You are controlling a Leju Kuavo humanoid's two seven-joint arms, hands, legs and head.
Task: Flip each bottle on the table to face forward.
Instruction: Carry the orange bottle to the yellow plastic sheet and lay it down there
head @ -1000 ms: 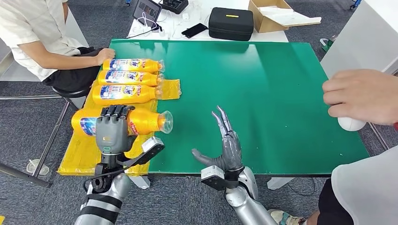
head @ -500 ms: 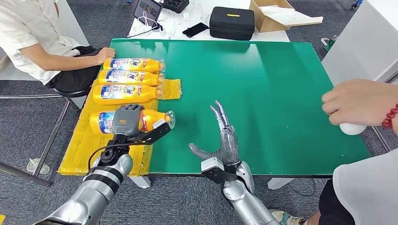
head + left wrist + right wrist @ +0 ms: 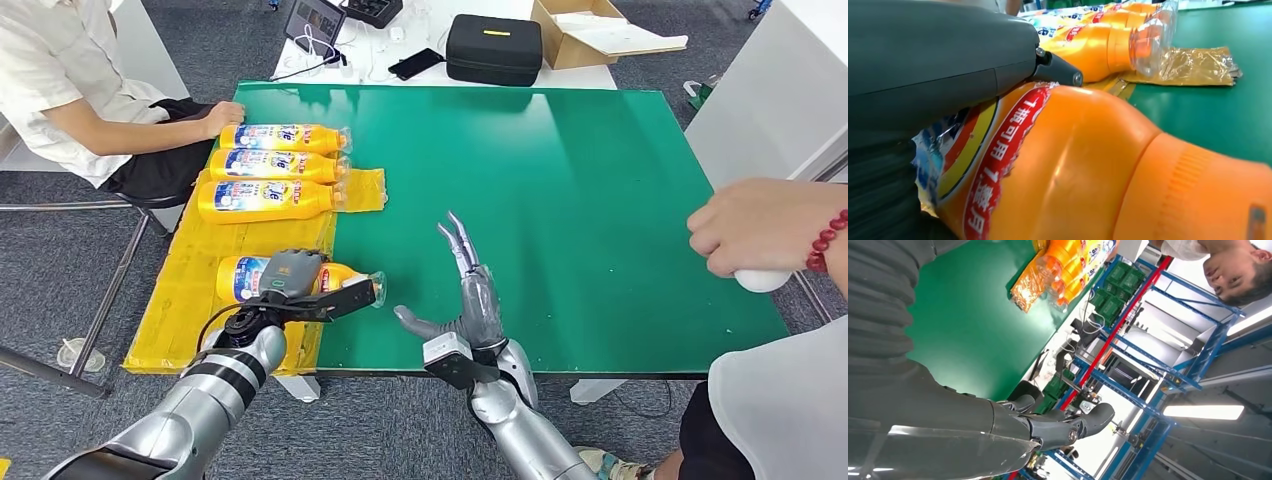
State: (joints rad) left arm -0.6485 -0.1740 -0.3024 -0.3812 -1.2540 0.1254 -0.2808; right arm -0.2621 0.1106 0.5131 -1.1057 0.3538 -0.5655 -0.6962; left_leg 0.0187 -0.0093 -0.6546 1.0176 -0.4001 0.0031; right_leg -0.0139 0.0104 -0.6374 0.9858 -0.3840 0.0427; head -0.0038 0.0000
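Orange bottle (image 3: 300,277) on its side, label up, clasped by left hand (image 3: 287,276); right hand (image 3: 468,300) spread, empty

Three bottles (image 3: 268,167) side by side at counter (image 3: 560,200) left-rear; fourth bottle (image 3: 300,277) nearer, under left hand (image 3: 290,275); right hand (image 3: 470,300) beside.

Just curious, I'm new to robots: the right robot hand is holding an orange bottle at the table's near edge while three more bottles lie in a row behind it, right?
Not quite: the left robot hand holds the orange bottle, as the head view shows. The right robot hand is open, holding nothing. The three bottles do lie in a row behind.
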